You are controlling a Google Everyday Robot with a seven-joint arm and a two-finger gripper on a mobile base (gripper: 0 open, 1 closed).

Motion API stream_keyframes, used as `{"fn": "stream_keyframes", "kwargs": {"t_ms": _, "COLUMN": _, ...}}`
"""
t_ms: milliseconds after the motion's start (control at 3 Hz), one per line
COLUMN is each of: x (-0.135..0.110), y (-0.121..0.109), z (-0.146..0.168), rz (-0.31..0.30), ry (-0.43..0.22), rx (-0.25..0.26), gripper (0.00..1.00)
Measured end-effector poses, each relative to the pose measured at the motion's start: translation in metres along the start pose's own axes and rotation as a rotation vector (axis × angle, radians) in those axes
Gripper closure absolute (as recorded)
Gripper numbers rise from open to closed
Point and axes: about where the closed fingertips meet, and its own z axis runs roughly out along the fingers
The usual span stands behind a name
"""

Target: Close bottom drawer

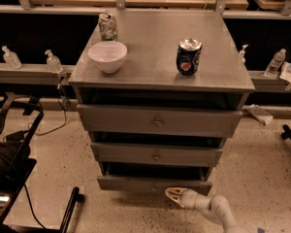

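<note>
Jaws of the gripper (169, 193) look pinched together on nothing, just beside the bottom drawer (131, 183) at its 5 o'clock. The drawer sticks out at the cabinet (150, 64) base. Stiff, probably light on its slides: no grasp needed, push the flat front near the knob (153, 189).

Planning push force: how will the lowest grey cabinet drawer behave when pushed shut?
The lowest grey drawer, a flat-fronted box, looks rigid and should probably slide, not flex. It stands partly open, so travel seems short. The pale hand sits just below its front, right of centre; an off-centre push might skew it.
</note>
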Motion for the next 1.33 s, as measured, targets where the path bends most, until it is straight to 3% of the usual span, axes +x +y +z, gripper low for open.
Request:
{"fn": "stream_keyframes", "kwargs": {"t_ms": 333, "x": -0.006, "y": -0.016, "z": 0.0, "rz": -0.041, "ry": -0.011, "rx": 0.026, "gripper": 1.0}}
{"fn": "stream_keyframes", "kwargs": {"t_ms": 1333, "x": -0.012, "y": -0.032, "z": 0.0, "rz": -0.08, "ry": -0.016, "rx": 0.048, "gripper": 1.0}}
